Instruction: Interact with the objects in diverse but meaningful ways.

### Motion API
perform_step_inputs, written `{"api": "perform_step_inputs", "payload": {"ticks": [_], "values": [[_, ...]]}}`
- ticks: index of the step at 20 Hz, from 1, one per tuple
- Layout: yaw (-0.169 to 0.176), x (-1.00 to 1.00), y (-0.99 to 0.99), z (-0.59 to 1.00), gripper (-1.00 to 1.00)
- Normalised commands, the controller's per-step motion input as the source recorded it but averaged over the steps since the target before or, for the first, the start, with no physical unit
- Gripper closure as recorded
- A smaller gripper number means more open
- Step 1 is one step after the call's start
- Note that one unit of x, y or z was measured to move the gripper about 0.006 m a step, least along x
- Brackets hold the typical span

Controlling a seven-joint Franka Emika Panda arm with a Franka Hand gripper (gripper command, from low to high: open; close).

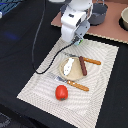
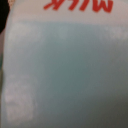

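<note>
The pale-blue-and-white milk carton [image 2: 64, 70] fills the whole wrist view, with red lettering along one edge, so it is very close to the camera. In the exterior view the carton is partly visible below the white arm. My gripper [image 1: 78, 43] hangs over the far edge of the placemat, and its fingers are not visible in either view. A little white bottle-like piece [image 1: 69, 64] lies on the tan plate [image 1: 70, 75]. The dark brown sausage [image 1: 82, 65] lies along the plate's side at the exterior view's right. The red tomato [image 1: 61, 92] sits on the mat in front of the plate.
A striped beige placemat [image 1: 35, 85] lies on the dark table. An orange-handled knife [image 1: 92, 61] lies behind the plate and an orange-handled fork [image 1: 76, 84] in front of it. A grey pot [image 1: 99, 14] and a bowl [image 1: 124, 19] stand on a brown board at the back.
</note>
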Motion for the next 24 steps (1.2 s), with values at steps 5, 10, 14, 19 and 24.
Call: {"api": "perform_step_inputs", "payload": {"ticks": [5, 10, 14, 19, 24], "values": [[0.000, 0.01, 0.22, 0.59, -1.00], [-0.010, 0.00, 0.18, 0.54, -1.00], [-0.073, -0.01, 0.05, 0.82, -1.00], [-0.093, 0.21, -0.19, 0.33, -1.00], [-0.139, 0.22, -0.53, 0.03, -1.00]]}}
